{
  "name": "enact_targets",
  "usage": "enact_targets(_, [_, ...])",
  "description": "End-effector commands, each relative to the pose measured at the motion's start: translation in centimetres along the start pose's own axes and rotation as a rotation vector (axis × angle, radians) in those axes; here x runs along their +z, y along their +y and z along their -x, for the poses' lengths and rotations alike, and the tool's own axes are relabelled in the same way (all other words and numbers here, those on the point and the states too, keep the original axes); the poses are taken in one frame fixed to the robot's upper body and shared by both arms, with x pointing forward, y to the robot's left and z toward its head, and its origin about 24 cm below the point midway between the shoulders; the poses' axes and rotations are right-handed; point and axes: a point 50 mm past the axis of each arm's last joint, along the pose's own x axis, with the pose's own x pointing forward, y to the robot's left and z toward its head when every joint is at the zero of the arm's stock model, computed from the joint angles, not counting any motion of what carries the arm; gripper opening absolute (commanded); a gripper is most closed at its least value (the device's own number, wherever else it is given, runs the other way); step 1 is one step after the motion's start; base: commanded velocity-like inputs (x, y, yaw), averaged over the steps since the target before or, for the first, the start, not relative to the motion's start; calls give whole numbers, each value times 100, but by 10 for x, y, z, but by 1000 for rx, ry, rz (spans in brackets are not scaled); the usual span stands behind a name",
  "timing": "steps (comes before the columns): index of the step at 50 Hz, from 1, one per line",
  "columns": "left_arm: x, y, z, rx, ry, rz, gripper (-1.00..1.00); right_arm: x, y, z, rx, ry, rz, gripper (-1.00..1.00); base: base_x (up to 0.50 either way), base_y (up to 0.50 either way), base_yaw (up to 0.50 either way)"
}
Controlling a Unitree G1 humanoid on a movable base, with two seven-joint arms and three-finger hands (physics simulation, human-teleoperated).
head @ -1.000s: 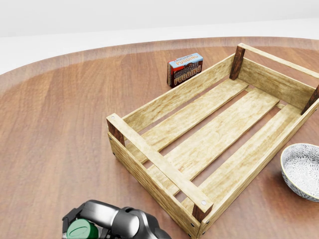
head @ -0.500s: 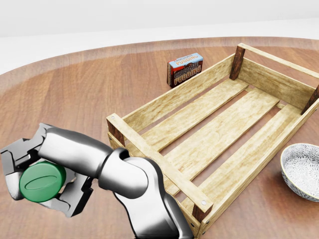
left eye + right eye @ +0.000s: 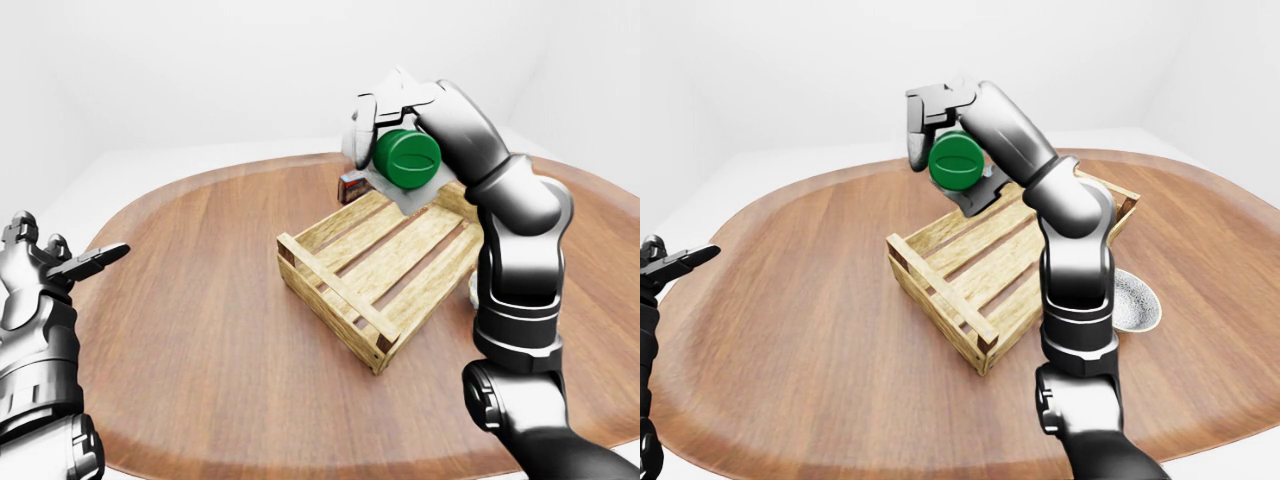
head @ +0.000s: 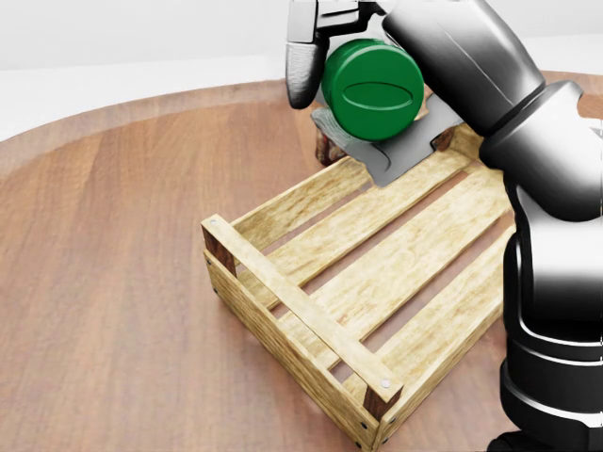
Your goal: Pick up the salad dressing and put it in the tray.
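Above the far end of the slatted pale-wood crate tray (image 4: 377, 282), the right hand (image 4: 363, 71) is raised with its grey fingers (image 4: 303, 66) clamped round the salad dressing bottle (image 4: 373, 89). Only the bottle's round green cap faces the cameras; the body behind it is hidden by the hand. Bottle held in the air, clear of the tray's slats, toward the top of the head view. Right forearm, glossy black and silver, runs down the right side of that view.

Tray sits on the round brown wooden table (image 3: 200, 300), set diagonally, nothing lying on its slats. Small brown box (image 3: 352, 186) shows just beyond the tray's far rail in the left-eye view, only its right end covered by the hand. White patterned bowl (image 3: 1135, 302) rests on the table just beside the tray's right side, partly behind the arm.

Left hand (image 3: 45, 270) hovers at the left edge of the left-eye view, fingers spread apart, holding nothing, well apart from the tray.
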Motion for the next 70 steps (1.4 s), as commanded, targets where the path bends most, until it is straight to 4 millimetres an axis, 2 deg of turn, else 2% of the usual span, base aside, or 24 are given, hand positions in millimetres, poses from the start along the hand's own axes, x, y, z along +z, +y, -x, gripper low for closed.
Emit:
enact_targets(1, [-2,0,0,0,8,-2,100,-39,-77,81,-274,190,20,-100,0,0,0])
enact_targets(2, [-1,0,0,1,7,-3,100,-47,-78,88,-291,224,1,-100,0,0,0])
enact_targets(4, [0,0,0,2,1,-4,100,-76,-84,109,-366,336,-86,-100,0,0,0])
enact_targets(5, [0,0,0,2,-1,-6,100,-98,-84,124,-405,423,-148,-100,0,0,0])
enact_targets(6, [0,0,0,2,-2,-6,100,-100,-84,125,-408,431,-156,-100,0,0,0])
enact_targets(7, [0,0,0,2,-4,-6,100,-121,-82,139,-434,521,-215,-100,0,0,0])
enact_targets(9, [1,0,0,1,-6,-6,100,-150,-78,158,-488,620,-291,-100,0,0,0])
enact_targets(12, [0,0,0,2,0,-7,100,-173,-72,173,-544,658,-349,-100,0,0,0])
enact_targets(13, [-1,0,0,2,4,-6,100,-189,-64,185,-586,726,-437,-100,0,0,0])
enact_targets(15, [-1,0,0,2,4,-6,100,-204,-53,194,-621,795,-547,-100,0,0,0])
enact_targets(19, [0,0,0,4,1,-7,100,-223,-29,201,-634,915,-682,-100,0,0,0])
enact_targets(24, [-1,0,0,2,4,-7,100,-229,-17,196,-686,946,-768,-100,0,0,0])
enact_targets(32, [-2,0,0,6,11,-5,100,-235,12,182,-663,992,-822,-100,0,0,0])
enact_targets(46, [-6,-1,0,4,29,-6,100,-237,37,168,-644,1002,-885,-100,0,0,0])
enact_targets(54, [-9,-1,0,-1,39,-6,100,-235,40,150,-592,1019,-823,-100,0,0,0])
enact_targets(63, [-12,1,0,3,62,3,100,-231,41,122,-449,1108,-732,-100,0,0,0])
enact_targets(70, [-11,1,0,6,56,4,100,-229,44,111,-358,1165,-664,-100,0,0,0])
